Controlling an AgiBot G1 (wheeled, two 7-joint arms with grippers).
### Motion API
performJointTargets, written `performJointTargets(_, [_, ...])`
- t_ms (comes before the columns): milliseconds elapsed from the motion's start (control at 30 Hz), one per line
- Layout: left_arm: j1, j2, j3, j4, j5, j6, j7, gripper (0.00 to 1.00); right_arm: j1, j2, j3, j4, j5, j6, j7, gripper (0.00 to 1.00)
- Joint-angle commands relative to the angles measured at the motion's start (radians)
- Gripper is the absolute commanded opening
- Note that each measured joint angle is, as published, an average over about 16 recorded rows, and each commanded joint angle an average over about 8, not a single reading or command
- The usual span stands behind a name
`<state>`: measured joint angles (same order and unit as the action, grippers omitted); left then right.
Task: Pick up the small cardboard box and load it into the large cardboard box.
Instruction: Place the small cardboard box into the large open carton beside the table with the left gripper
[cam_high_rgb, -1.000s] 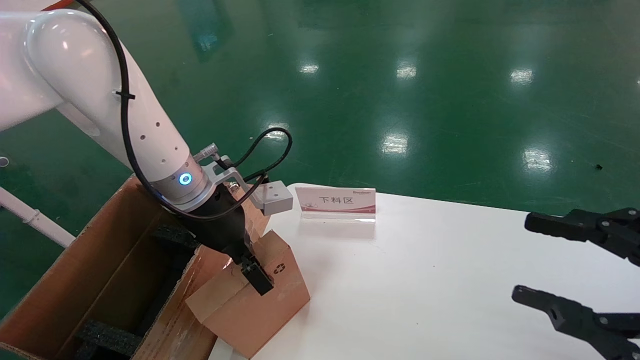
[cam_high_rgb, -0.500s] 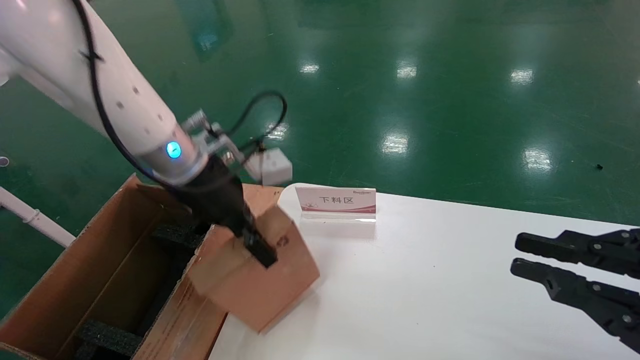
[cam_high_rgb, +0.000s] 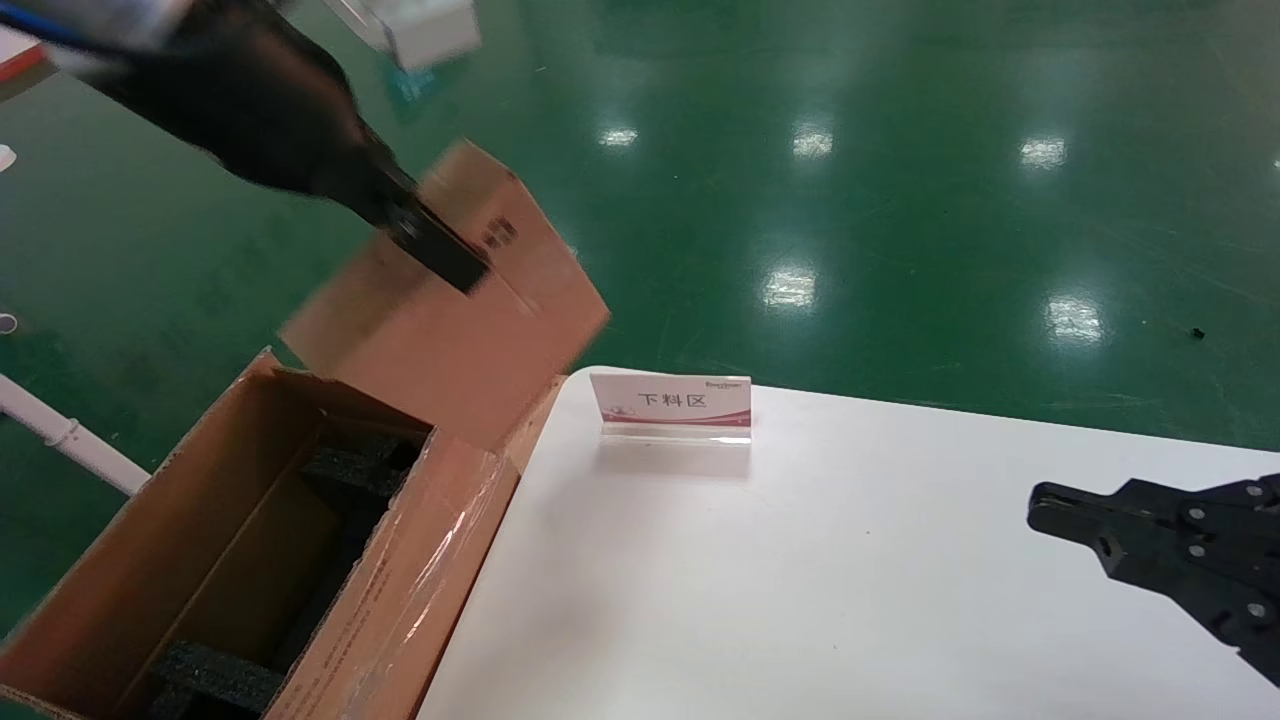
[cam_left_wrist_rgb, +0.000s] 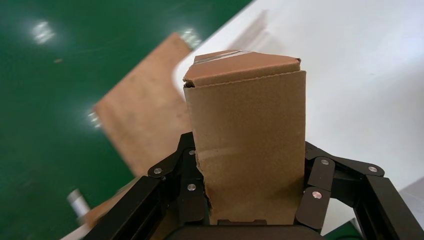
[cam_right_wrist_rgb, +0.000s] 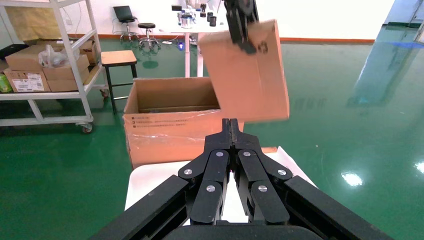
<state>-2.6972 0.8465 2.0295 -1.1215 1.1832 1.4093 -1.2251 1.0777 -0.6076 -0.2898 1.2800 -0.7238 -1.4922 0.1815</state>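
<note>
My left gripper (cam_high_rgb: 440, 250) is shut on the small cardboard box (cam_high_rgb: 450, 320) and holds it tilted in the air, above the far end of the large cardboard box (cam_high_rgb: 430, 560). The large box stands open at the table's left edge, with black foam blocks (cam_high_rgb: 215, 675) inside. In the left wrist view the small box (cam_left_wrist_rgb: 250, 150) sits between the fingers (cam_left_wrist_rgb: 192, 185), narrow tan edge towards the camera. The right wrist view shows the small box (cam_right_wrist_rgb: 247, 70) hanging over the large box (cam_right_wrist_rgb: 172, 120). My right gripper (cam_high_rgb: 1050, 505) is shut and empty over the table's right side; it also shows in the right wrist view (cam_right_wrist_rgb: 231, 125).
A white table (cam_high_rgb: 800, 600) carries a small red-and-white sign stand (cam_high_rgb: 672, 405) near its far edge. Green floor lies all around. The right wrist view shows a shelf rack (cam_right_wrist_rgb: 45, 65) and a stool (cam_right_wrist_rgb: 119, 60) beyond the large box.
My left gripper has lifted the small box from the table edge up and back, its lower edge about level with the carton's rim. My right gripper has gone from open to shut.
</note>
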Motion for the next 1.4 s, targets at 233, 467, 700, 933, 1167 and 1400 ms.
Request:
performJointTargets(233, [-0.098,0.003,0.05,0.029,0.079,0.132,-0.029,0.0,0.0,0.0,0.0,0.0,0.0,0.0,0.0,0.0])
performJointTargets(467, [-0.08,-0.063,0.135,0.025,0.099,0.16,-0.029,0.0,0.0,0.0,-0.001,0.0,0.001,0.0,0.0,0.0])
performJointTargets(700, [-0.023,-0.162,0.199,0.032,0.109,0.129,-0.016,0.0,0.0,0.001,-0.001,0.0,0.001,0.001,-0.001,0.0])
performJointTargets(933, [0.046,-0.244,0.229,0.075,0.13,0.062,0.024,0.0,0.0,0.001,-0.002,0.0,0.001,0.001,-0.001,0.12])
performJointTargets(1167, [0.121,-0.273,0.231,0.144,0.113,-0.012,0.077,0.0,0.0,0.001,-0.002,0.0,0.001,0.001,-0.001,0.97])
performJointTargets(1400, [0.192,-0.268,0.228,0.223,0.086,-0.057,0.131,0.0,0.001,0.001,-0.003,0.0,0.002,0.001,-0.001,1.0])
